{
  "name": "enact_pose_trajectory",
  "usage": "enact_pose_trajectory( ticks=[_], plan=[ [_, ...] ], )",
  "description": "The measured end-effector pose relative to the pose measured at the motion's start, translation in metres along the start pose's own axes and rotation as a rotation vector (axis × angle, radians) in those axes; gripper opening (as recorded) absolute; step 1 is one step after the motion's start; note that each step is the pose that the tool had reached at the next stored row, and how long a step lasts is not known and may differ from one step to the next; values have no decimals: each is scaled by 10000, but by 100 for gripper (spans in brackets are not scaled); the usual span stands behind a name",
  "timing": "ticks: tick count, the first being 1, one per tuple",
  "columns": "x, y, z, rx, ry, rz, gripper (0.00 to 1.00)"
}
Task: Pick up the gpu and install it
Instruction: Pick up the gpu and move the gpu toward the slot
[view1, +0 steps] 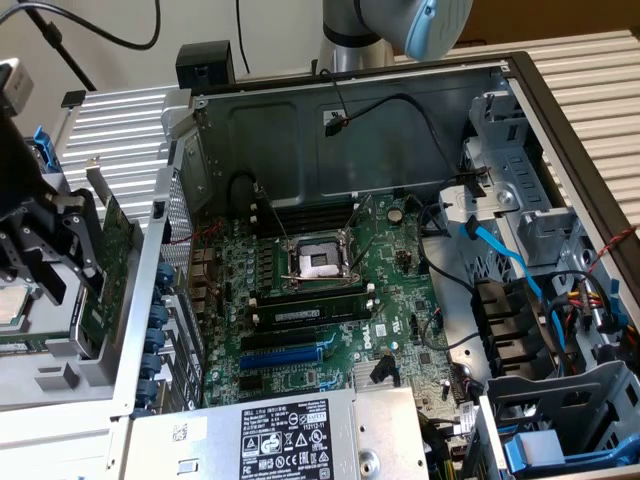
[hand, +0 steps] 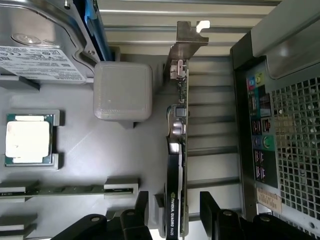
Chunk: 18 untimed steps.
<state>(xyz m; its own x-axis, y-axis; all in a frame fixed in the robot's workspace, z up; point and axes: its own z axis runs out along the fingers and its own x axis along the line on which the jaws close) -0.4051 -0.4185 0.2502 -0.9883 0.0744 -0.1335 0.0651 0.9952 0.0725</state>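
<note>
Green gpu (hand: 177, 145) stood edgewise in the tray (hand: 90, 150), my released end effector (hand: 175, 207) straddling it. Pickup step; it wanted, I judged, a square close.

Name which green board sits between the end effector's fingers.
The gpu, standing on edge with its silver bracket, outside the case; the motherboard lies flat inside it.

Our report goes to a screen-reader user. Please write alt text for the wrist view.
The open gripper straddles the gpu, which stands on edge in a grey tray, fingers clear of both faces. A processor chip, hard drive and memory stick share the tray.
</note>
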Motion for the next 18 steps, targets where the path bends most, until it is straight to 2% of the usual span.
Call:
enact_pose_trajectory(
  ticks=[11, 18],
  plan=[
    [26, 14, 180, -3, -1, 7, 53],
    [27, 14, 185, -2, -1, 8, 53]
  ],
)
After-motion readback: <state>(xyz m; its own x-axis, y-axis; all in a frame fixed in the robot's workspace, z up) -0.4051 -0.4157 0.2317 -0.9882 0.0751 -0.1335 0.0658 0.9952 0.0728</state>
